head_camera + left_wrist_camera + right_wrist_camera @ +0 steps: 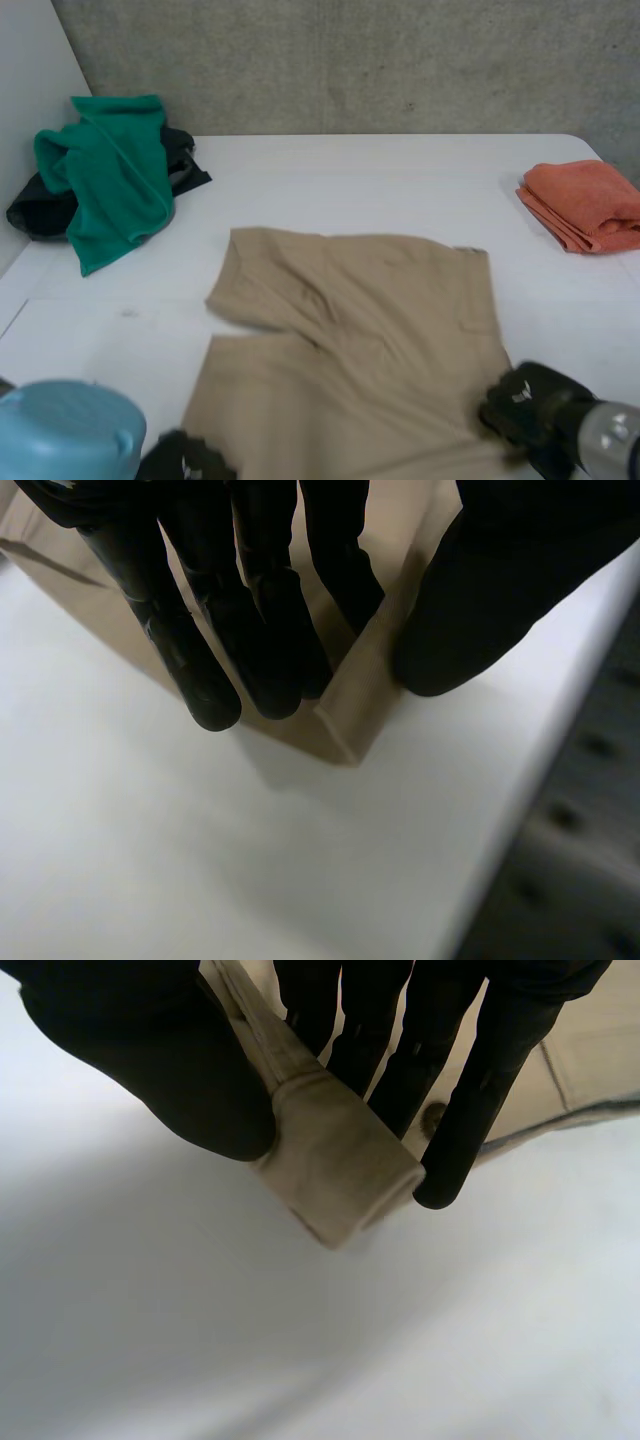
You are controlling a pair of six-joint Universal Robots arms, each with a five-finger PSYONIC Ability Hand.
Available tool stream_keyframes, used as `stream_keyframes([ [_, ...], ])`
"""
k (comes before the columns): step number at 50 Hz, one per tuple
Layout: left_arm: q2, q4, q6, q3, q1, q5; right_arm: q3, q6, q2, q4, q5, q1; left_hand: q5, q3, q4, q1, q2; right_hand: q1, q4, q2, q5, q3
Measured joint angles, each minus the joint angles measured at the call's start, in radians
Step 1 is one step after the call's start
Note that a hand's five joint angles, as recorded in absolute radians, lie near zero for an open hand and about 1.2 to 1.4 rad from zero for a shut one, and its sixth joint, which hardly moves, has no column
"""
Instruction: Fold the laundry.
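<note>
The tan fabric shorts (360, 330) lie spread out in the middle of the white desk (400, 180). They are mostly flat, with a few creases running through the centre, and their near edge reaches down to where the two arms come in.

The robot's left hand (185, 460) is at the near left corner of the shorts. Seen from its own wrist, its black fingers (250, 610) lie over the top of the cloth and the thumb (480, 610) sits on the other side of a raised fold. That corner is pinched between them, just above the desk.

The right hand (525, 400) has the near right corner. The thick, seamed band at that corner is clamped between the thumb (150, 1060) and the fingers (470, 1100), and its end sticks out past the fingertips. A small dark button shows on the cloth behind them.

Beside the left hand, at the near left, is the light-blue cap (65, 430) of that arm.

At the far left of the desk, a crumpled green terry towel (115, 175) is draped over a dark garment (40, 205), well apart from the shorts. On the far right, a neatly folded orange cloth (585, 205) rests near the desk's edge. A grey concrete wall (350, 60) stands behind it all.
</note>
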Motion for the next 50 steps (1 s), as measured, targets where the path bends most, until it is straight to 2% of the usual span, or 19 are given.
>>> stream_keyframes([
  [5,0.039,-0.093,0.026,0.024,-0.061,0.0,0.018,-0.113,-0.029,0.043,0.006,-0.09,0.0,0.004,0.001,0.0,0.002,0.0,0.0,0.0,0.0,0.0],
  [10,0.028,-0.034,0.029,0.109,-0.032,-0.009,-0.012,-0.045,-0.024,-0.034,0.003,-0.098,0.042,0.004,0.004,0.0,0.003,0.0,0.0,0.0,0.0,0.0],
  [17,-0.057,0.2,0.029,0.276,0.072,-0.022,-0.078,0.091,0.044,-0.217,0.005,-0.005,0.047,0.004,0.004,-0.001,0.003,0.0,0.0,0.0,0.004,0.0],
  [22,-0.175,0.391,0.057,0.413,0.121,-0.033,-0.129,0.163,0.098,-0.41,0.011,0.034,0.047,0.004,0.004,0.0,0.003,0.0,0.001,0.0,0.005,0.0],
  [31,-0.435,0.669,0.241,0.621,0.169,-0.089,-0.248,0.201,0.261,-0.745,0.02,0.06,0.047,0.005,0.004,0.0,0.004,0.0,0.002,0.0,0.005,0.0],
  [40,-0.651,0.85,0.434,0.748,0.192,-0.104,-0.458,0.193,0.543,-0.888,0.021,0.101,0.047,0.005,0.005,0.0,0.004,0.0,0.002,0.0,0.005,0.0],
  [42,-0.687,0.884,0.455,0.769,0.193,-0.102,-0.514,0.193,0.603,-0.897,0.027,0.108,-0.082,-0.128,-0.132,-0.12,-0.147,-0.162,-0.21,-0.202,-0.203,-0.207],
  [46,-0.712,0.93,0.467,0.784,0.188,-0.098,-0.575,0.199,0.657,-0.906,0.064,0.113,-0.637,-0.673,-0.69,-0.752,-0.688,-0.723,-0.793,-0.802,-0.805,-0.789],
  [47,-0.71,0.937,0.466,0.783,0.186,-0.098,-0.583,0.201,0.66,-0.907,0.078,0.113,-0.798,-0.835,-0.855,-0.894,-0.864,-0.803,-0.874,-0.874,-0.877,-0.867],
  [50,-0.683,0.954,0.46,0.767,0.178,-0.098,-0.588,0.221,0.644,-0.906,0.126,0.112,-0.921,-0.974,-0.985,-0.95,-0.982,-0.865,-0.983,-0.964,-0.97,-0.976],
])
